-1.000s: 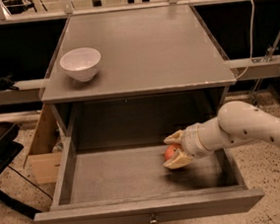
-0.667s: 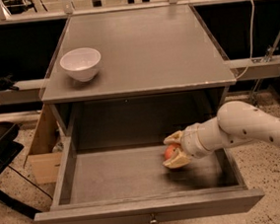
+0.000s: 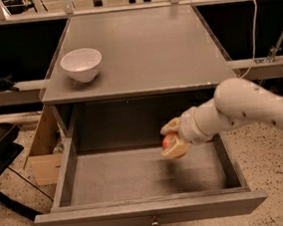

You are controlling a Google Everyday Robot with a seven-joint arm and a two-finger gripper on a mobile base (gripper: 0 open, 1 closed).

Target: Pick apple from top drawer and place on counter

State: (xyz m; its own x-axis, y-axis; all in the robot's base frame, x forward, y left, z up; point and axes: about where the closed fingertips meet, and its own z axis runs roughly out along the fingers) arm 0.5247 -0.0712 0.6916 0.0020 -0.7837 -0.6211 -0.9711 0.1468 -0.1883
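Observation:
The top drawer (image 3: 151, 211) is pulled open below the counter (image 3: 140, 50). My gripper (image 3: 170, 139) reaches in from the right and is shut on the red apple (image 3: 168, 142), holding it above the drawer floor at the right middle, with a shadow under it. The tan fingers (image 3: 174, 152) sit above and below the apple, which only partly shows between them. The white arm (image 3: 251, 107) crosses the drawer's right side.
A white bowl (image 3: 81, 64) stands on the counter's left side. A cardboard box (image 3: 44, 149) sits on the floor left of the cabinet. A rail (image 3: 257, 66) and cable run at the right. The floor is speckled.
The gripper has lifted the apple off the drawer floor and moved it slightly up; the arm has risen with it.

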